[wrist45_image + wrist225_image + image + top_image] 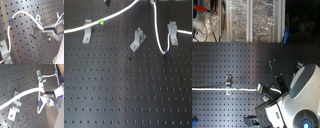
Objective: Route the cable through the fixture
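The white cable [119,13] runs from the first exterior view's left edge up to its top, with a green band [101,21]. It then hangs in a loop with a blue band [165,51]. The tilted grey fixture [137,40] stands between these two runs, and the cable does not touch it. My gripper [46,31] is shut on the cable [23,12] beside the fixture [37,25] in the first wrist view. The second wrist view shows the same grip [45,95]. In the first exterior view the gripper is almost wholly beyond the top edge.
Two upright grey clips stand on the black perforated board [124,95]: a left clip [87,32] under the cable, and a right clip [172,32] that the cable passes. In the second exterior view the robot arm [299,95] fills the lower right, and shelves [247,20] stand behind.
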Tool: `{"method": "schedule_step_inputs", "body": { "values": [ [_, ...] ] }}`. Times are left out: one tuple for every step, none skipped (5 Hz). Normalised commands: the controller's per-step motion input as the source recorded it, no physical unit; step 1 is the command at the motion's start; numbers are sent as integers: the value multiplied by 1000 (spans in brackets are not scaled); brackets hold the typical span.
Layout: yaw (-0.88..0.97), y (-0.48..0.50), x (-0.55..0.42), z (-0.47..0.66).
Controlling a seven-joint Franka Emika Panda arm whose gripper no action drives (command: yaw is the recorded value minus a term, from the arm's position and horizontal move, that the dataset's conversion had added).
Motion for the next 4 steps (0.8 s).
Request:
{"method": "schedule_step_inputs", "body": {
  "values": [
    [0, 6, 14, 0],
    [0, 536, -190, 0],
    [43, 688, -181, 211],
    [-9, 41, 55, 0]
  ]
}}
